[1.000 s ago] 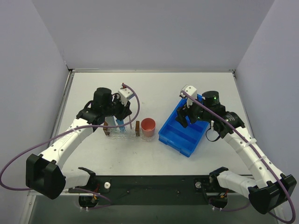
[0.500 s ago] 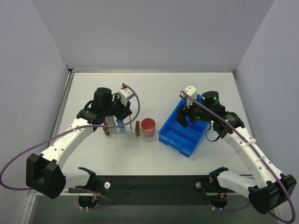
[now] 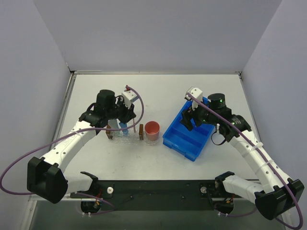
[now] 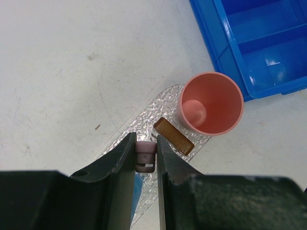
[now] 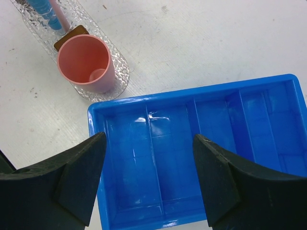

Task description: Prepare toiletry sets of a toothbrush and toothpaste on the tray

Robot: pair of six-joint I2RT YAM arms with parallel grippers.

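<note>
My left gripper [image 4: 145, 158] is shut on the pink toothbrush [image 4: 145, 152], pinching its end between the two dark fingers above the tray [image 4: 144, 125], a clear bumpy oval sheet. A light blue toothpaste tube [image 4: 137, 184] lies on the tray beneath the left finger. From the right wrist view the toothbrush [image 5: 59, 14] stands as a thin pink stick over the blue toothpaste [image 5: 41, 6] at the tray's far end. My right gripper [image 5: 149, 178] hangs open over the blue bin [image 5: 201, 158] with nothing between its fingers.
A pink cup [image 4: 210, 103] stands upright on one end of the tray, with a brown block [image 4: 173, 136] lying beside it. The divided blue bin [image 3: 186, 134] sits right of the tray [image 3: 125, 139], and the compartments in view hold nothing.
</note>
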